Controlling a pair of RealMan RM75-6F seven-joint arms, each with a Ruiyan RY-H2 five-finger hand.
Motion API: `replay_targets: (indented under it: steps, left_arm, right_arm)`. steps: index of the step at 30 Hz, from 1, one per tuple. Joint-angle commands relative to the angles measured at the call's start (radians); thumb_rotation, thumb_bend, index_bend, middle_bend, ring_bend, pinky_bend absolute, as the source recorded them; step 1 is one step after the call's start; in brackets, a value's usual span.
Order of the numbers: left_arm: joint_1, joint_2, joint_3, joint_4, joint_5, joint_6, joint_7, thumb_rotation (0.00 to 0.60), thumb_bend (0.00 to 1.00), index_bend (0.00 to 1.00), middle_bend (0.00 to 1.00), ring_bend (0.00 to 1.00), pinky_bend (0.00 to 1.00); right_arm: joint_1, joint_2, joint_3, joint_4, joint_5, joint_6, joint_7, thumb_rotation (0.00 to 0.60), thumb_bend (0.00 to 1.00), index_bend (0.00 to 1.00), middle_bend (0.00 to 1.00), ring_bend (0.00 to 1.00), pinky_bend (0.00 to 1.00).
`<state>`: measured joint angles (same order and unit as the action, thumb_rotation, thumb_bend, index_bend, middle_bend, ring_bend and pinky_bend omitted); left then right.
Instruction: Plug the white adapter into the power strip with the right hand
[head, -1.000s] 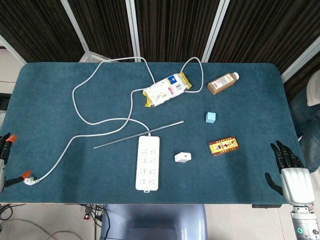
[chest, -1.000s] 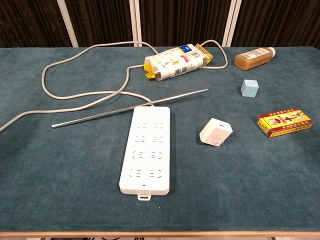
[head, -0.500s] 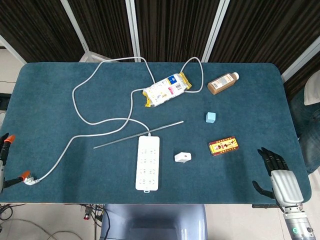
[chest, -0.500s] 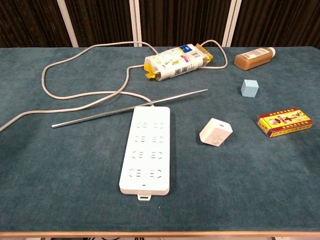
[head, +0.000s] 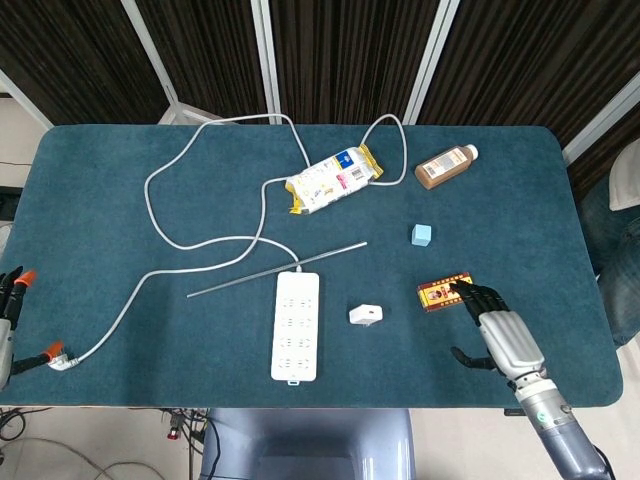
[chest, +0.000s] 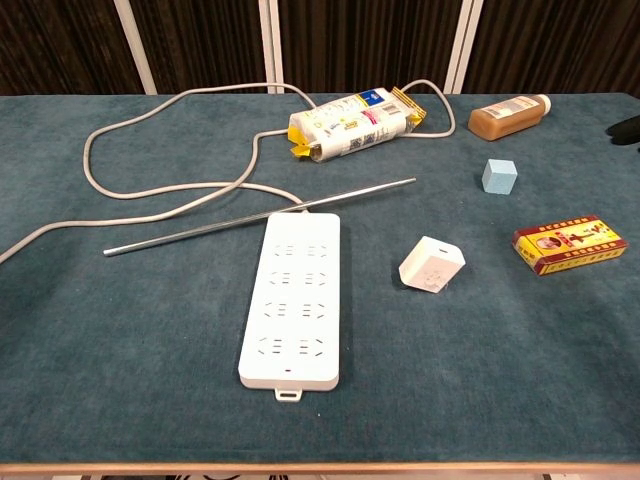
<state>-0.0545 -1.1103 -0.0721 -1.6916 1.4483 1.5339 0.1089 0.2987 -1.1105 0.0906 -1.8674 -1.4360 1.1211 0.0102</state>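
Fingers of the left hand (head: 8, 300), seen far left of the power strip (head: 296, 325), are spread, not curled. Just right of the power strip the white adapter (head: 365, 314) is seen lying. Further right, the right hand (head: 498, 330) is held spread and empty.

snack packet (chest: 348, 125): print unreadable | red box (chest: 569, 244): print unreadable | brown bottle (chest: 508, 116): no legible label
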Motion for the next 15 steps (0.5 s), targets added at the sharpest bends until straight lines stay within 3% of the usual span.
replay_targets:
  steps: [1, 15]
  left_arm:
    - [0.0, 0.001, -0.003, -0.001, -0.008, -0.001, -0.002, 0.6, 0.09, 0.1, 0.0, 0.0, 0.0]
    - [-0.003, 0.005, -0.003, -0.003, -0.017, -0.013, 0.002, 0.6, 0.09, 0.1, 0.0, 0.0, 0.0]
  right_arm:
    - [0.081, -0.068, 0.028, -0.021, 0.064, -0.093, -0.089, 0.6, 0.35, 0.0, 0.07, 0.07, 0.07]
    - [0.214, -0.24, 0.082, 0.033, 0.28, -0.165, -0.266, 0.6, 0.35, 0.01, 0.08, 0.11, 0.07]
